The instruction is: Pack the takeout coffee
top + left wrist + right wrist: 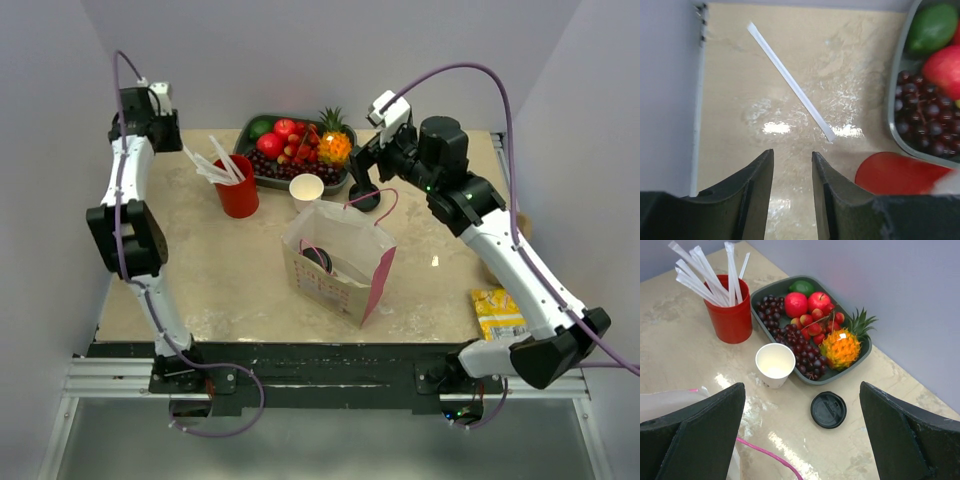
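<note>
The takeout coffee [318, 258] stands inside the white paper bag [345, 255] with pink handles at the table's middle; only its black lid shows. My right gripper [368, 172] [801, 387] hangs wide open behind the bag, with nothing between its fingers. Below it a loose black lid [828, 409] lies flat on the table. My left gripper [168, 132] [792, 152] is at the far left back corner, jaws apart and empty, above bare tabletop. A single white straw [790, 82] lies ahead of it.
A red cup [237, 190] of white straws and a lidless white paper cup [306, 187] stand in front of a grey fruit tray [262, 178]. A yellow packet [497, 312] lies at the right front. Grey walls close in the back and sides.
</note>
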Controlling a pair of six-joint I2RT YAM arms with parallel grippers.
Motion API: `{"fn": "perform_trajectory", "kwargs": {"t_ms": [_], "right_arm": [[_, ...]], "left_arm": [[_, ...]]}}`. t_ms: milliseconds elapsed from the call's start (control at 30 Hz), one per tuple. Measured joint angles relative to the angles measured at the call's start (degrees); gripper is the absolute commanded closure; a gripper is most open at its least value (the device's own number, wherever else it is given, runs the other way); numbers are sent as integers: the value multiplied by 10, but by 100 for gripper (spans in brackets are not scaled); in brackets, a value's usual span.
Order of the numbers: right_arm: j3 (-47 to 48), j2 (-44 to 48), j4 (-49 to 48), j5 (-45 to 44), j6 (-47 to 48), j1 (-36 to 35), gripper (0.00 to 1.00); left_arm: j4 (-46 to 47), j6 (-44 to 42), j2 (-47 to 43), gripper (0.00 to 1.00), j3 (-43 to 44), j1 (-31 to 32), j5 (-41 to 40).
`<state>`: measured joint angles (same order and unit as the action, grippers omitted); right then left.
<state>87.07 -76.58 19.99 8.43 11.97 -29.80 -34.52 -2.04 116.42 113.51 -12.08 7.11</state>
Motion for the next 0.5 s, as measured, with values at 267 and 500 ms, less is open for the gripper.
{"fn": "perform_trajectory", "kwargs": {"t_ms": [267, 500], "right_arm": [[0, -21, 27, -2, 2, 1, 1], [14, -67, 46, -6, 10, 6, 1]], "left_arm": [[-7, 25, 185, 56, 88, 19, 6], [7, 46, 241, 55, 132, 24, 11]]}}
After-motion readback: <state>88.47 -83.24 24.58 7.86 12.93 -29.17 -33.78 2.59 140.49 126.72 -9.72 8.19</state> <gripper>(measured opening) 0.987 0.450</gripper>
